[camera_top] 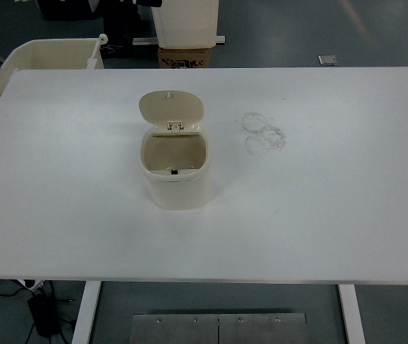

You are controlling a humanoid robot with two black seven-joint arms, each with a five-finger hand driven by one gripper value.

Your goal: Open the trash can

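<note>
**A:** What lies nearest the camera?

**B:** A grey metal plate (218, 328) with a row of screws, at the bottom edge between the white legs of the table (333, 215). A black cable and adapter (42, 312) lie on the floor at lower left.

**A:** And the task's object?

**B:** The trash can (176, 172), cream-coloured with rounded corners, stands upright slightly left of the tabletop's centre. Its lid (171, 107) is raised on a rear hinge and tilted back, exposing the interior. Faint ring marks (264, 132) stain the surface just to its right.

**A:** Where does it sit relative to the hands?

**B:** Neither hand appears in the top view, so their state and that relation cannot be told.

**A:** Beyond the table?

**B:** A cream bin (42, 61) at upper left; a cardboard box (184, 59) behind.
</note>
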